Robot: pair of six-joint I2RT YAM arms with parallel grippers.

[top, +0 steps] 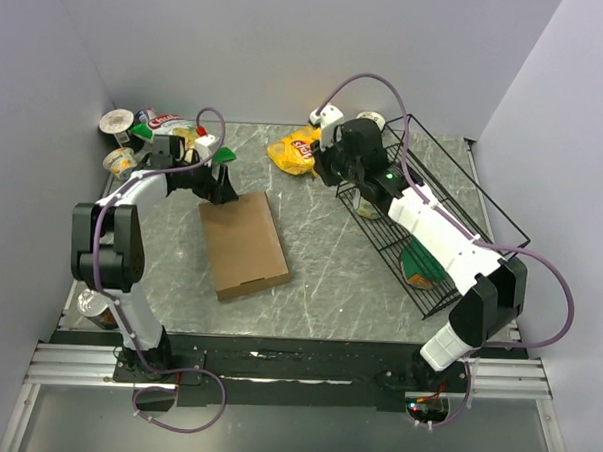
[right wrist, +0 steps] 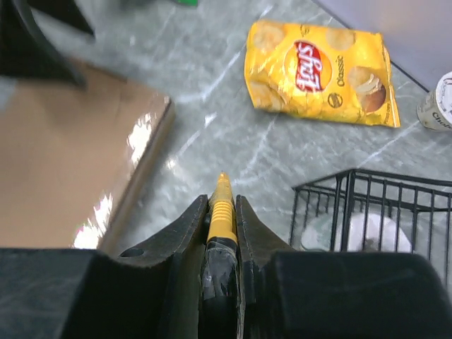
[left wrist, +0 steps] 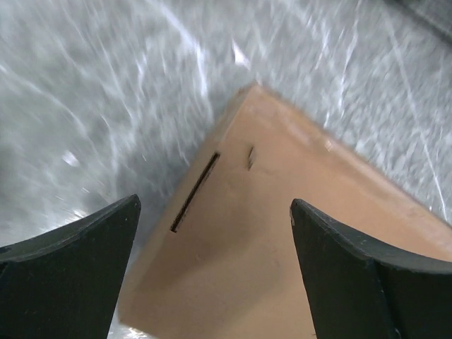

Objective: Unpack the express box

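1. Box [top: 244, 246] lies flat and closed on the tabletop [top: 329, 277], left of the middle.
2. Left claw [left wrist: 212, 212] hangs over the box's far left corner, fingers spread wide, holding nothing.
3. Right claw [right wrist: 222, 206], just past the box's far right corner, is clamped on a yellow-and-black tool [right wrist: 222, 192], whose tip pokes out beyond the fingertips.
4. Basket [top: 381, 233] stands to the right.
5. Chips [top: 293, 151] lie near the far edge, and cups [top: 117, 124] crowd the far left corner.

A yellow Lay's chip bag [right wrist: 321, 73] lies flat on the grey marbled desk [top: 339, 278], near a black wire basket [top: 379, 237] holding something green [top: 420, 263]. Cups and packets [top: 135, 134] crowd the far left corner — a yellow-handled tool [right wrist: 222, 212] points deskward.
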